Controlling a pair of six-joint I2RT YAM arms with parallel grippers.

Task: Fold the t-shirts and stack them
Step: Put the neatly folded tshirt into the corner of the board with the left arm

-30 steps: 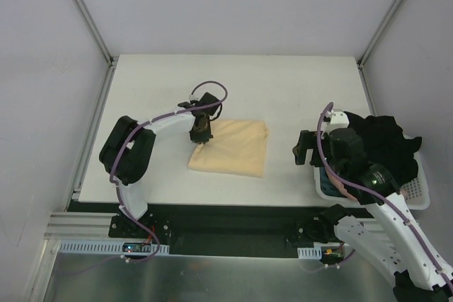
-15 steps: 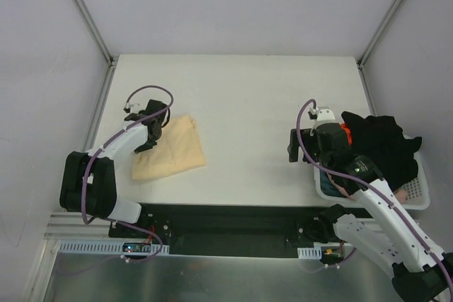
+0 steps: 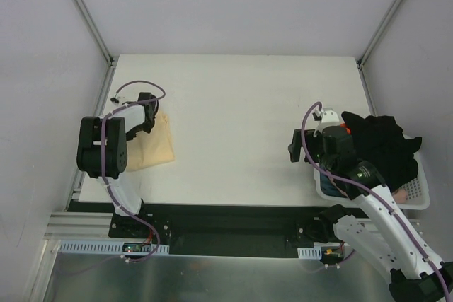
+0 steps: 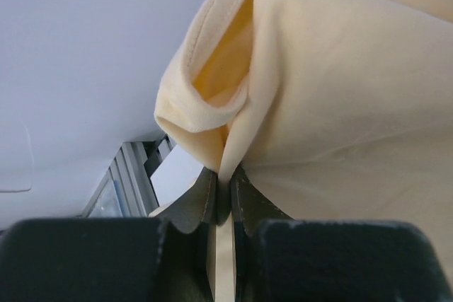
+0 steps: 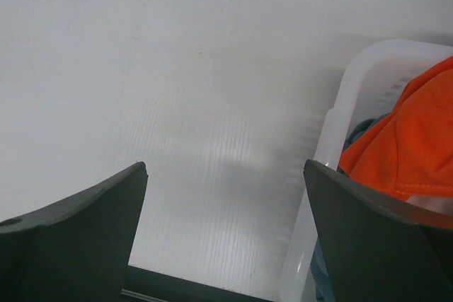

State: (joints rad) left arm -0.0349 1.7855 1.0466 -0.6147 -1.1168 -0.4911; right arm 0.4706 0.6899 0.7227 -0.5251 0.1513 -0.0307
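**Top view:** The left claw is clamped tight on the left edge of the folded peach-yellow t-shirt. The shirt lies on the white bench, close to its left edge. Across the bench, the right claw hangs with its jaws spread wide, gripping nothing, just left of the white lattice basket. A black t-shirt is heaped over the basket, and an orange t-shirt peeks out at its far-left corner.

**Left wrist:** The fingers are pressed together on a hemmed fold of the yellow cloth.

**Right wrist:** Bare bench shows between the parted fingers, with the basket wall and orange cloth at right.
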